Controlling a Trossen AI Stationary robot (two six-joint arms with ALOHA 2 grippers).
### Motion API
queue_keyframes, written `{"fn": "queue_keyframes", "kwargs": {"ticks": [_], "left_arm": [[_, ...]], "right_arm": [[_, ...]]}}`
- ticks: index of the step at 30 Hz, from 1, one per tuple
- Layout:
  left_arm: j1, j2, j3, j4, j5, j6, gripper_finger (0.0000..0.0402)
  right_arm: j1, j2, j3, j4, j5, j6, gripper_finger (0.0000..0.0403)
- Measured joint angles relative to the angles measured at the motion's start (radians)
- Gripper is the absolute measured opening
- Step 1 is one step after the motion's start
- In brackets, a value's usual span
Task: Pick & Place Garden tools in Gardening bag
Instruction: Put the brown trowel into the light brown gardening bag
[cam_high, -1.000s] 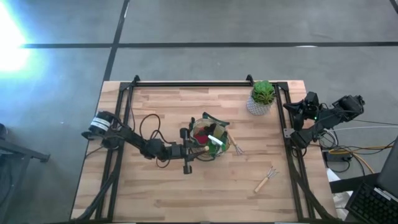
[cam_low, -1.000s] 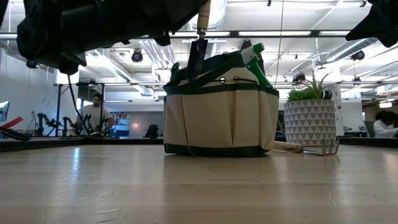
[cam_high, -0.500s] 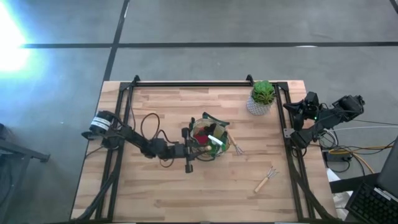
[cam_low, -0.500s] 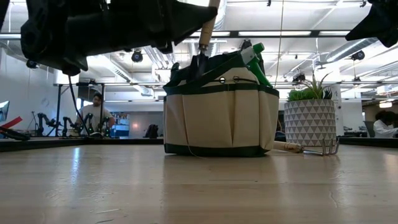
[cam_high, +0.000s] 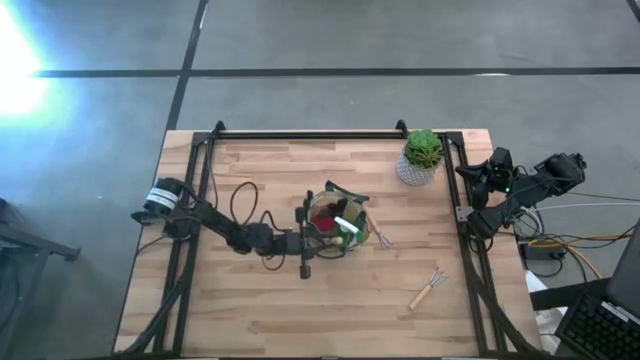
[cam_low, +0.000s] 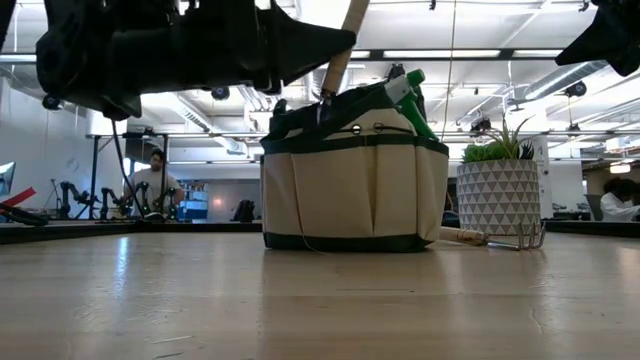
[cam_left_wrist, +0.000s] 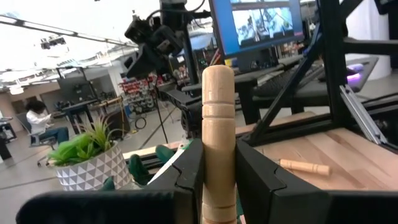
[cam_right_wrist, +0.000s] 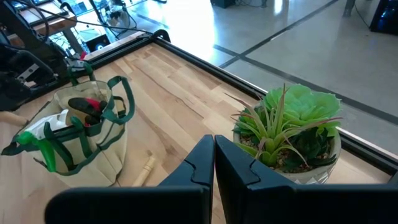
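Wooden-handled tool clamped in left pincer over gardening bag, right pincer closed.

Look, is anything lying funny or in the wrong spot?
One small fork lies alone on the table, far from the bag. Another tool lies on the table between the bag and the plant. The left claw holds a wooden handle, tilted over the bag.

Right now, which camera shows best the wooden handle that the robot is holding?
The left wrist view: the wooden handle stands upright, close up, clamped between the left gripper fingers. The low view shows it tilted above the gardening bag. The high view hardly shows it; the right wrist view shows only a bit of it, at the left edge.
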Motion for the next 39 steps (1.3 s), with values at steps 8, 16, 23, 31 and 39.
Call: {"fn": "queue_keyframes", "kwargs": {"ticks": [8,16,23,31,39], "left_arm": [[0.0,0.0,0.036,-0.116,0.01,0.001,0.0069],[0.0,0.0,0.043,-0.143,0.01,0.005,0.0069],[0.0,0.0,0.043,-0.17,0.01,0.018,0.0069],[-0.001,0.0,0.045,-0.276,0.003,0.019,0.0069],[-0.001,0.0,0.047,-0.278,-0.018,0.024,0.0069]], "right_arm": [[0.0,0.0,0.0,0.0,0.0,0.0,0.0008],[0.0,0.0,0.0,0.0,0.0,0.0,0.0008],[0.0,0.0,0.0,0.0,0.0,0.0,0.0008],[0.0,0.0,0.0,0.0,0.0,0.0,0.0008],[0.0,0.0,0.0,0.0,0.0,0.0,0.0008]]}}
